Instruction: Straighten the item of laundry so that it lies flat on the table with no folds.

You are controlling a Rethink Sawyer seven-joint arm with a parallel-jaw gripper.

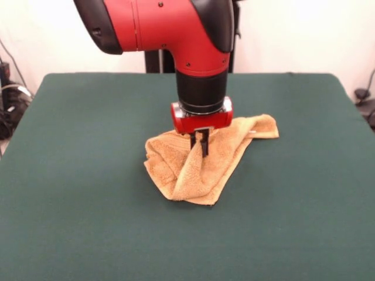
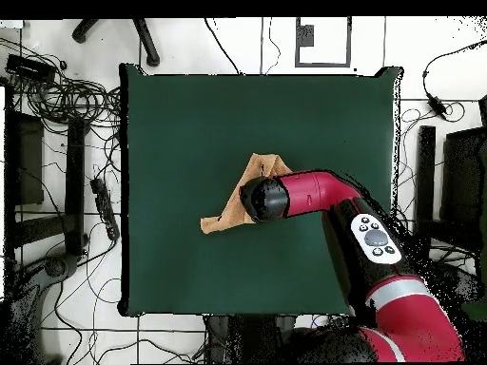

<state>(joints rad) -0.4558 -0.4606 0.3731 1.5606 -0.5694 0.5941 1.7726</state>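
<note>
Where arm descends from above: gripper (image 1: 202,142) planted at middle of towel (image 1: 202,161), fingers nearly together, pinching a raised ridge of cloth. Towel bunched and folded near centre of table (image 1: 76,175), one corner trailing right and far in front view. Overhead: towel (image 2: 228,214) partly hidden beneath arm.

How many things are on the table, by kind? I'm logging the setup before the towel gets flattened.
Towels: 1, the crumpled golden-orange towel, pinched by the gripper
Total: 1
</note>
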